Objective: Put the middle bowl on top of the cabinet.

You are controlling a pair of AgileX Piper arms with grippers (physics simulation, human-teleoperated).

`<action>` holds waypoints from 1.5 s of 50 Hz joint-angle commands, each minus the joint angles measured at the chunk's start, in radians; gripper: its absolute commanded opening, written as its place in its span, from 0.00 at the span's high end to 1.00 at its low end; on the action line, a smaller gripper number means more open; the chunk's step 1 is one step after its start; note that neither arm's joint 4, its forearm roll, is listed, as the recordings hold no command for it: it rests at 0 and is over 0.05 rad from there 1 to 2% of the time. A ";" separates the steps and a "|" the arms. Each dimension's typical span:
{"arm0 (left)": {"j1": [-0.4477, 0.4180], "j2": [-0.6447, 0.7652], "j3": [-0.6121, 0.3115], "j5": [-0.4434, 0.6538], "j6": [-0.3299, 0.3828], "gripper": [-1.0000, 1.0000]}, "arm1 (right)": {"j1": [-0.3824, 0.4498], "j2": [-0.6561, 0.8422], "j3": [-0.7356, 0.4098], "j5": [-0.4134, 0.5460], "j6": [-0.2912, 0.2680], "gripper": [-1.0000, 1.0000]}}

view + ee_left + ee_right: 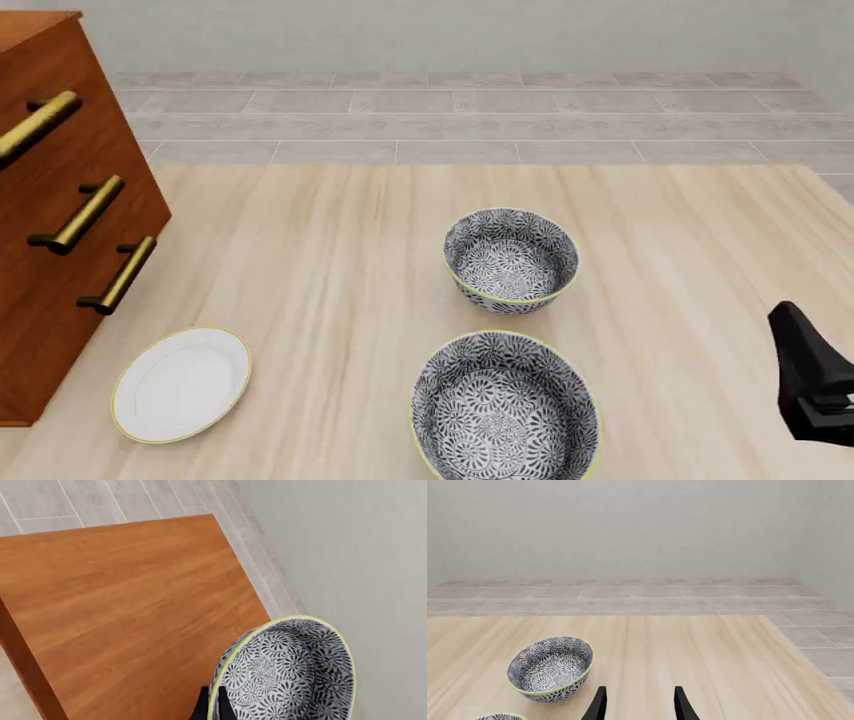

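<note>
Left wrist view: middle bowl [287, 672] pinched at its rim by left tool [212, 705], hanging tilted over the cabinet [127, 610] top, not set down; looks stiff, glazed, prob. slippery + breakable, so the thin rim grip seems marginal. Tool mostly cut off at frame edge, absent from front view; right tool [637, 702] released, idle over bench [707, 655].
</note>
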 commanded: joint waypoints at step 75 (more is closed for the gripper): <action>0.104 0.168 -0.055 0.067 -0.106 1.00 | 0.005 0.001 -0.004 -0.001 0.001 0.00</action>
